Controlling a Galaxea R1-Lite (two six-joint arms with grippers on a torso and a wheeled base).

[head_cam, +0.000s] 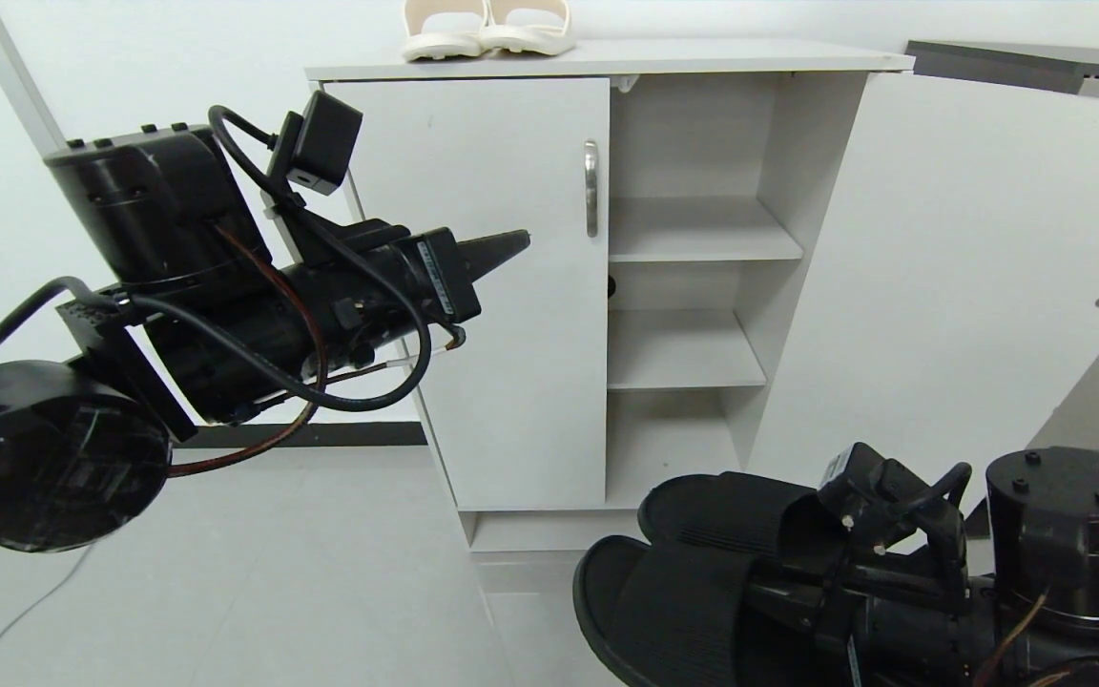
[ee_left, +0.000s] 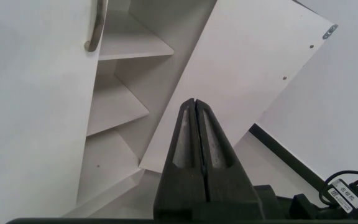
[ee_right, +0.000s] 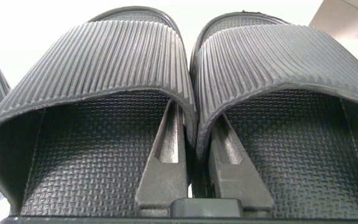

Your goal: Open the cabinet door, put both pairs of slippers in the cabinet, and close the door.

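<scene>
Nearest, the right gripper (ee_right: 196, 115) is pinching the ribbed black slippers (ee_right: 117, 68) together, low before the open white cabinet (head_cam: 511, 382), the left gripper (ee_left: 194, 102) is hovering higher, closed tight, and smooth pale slippers (head_cam: 487, 29) are lying on the cabinet top.

We see the black rubbery slippers (ee_right: 117, 68) pinched in the right claw (ee_right: 196, 117). Their ribbed matt straps arch over it, and their diamond-embossed footbeds lie beside its matt black plastic fingers (ee_right: 166, 162). Ahead of the left claw (ee_left: 195, 104), the white cabinet (head_cam: 511, 401) has smooth, matt board, and its slim metal handle (head_cam: 590, 188) has a satin sheen.
</scene>
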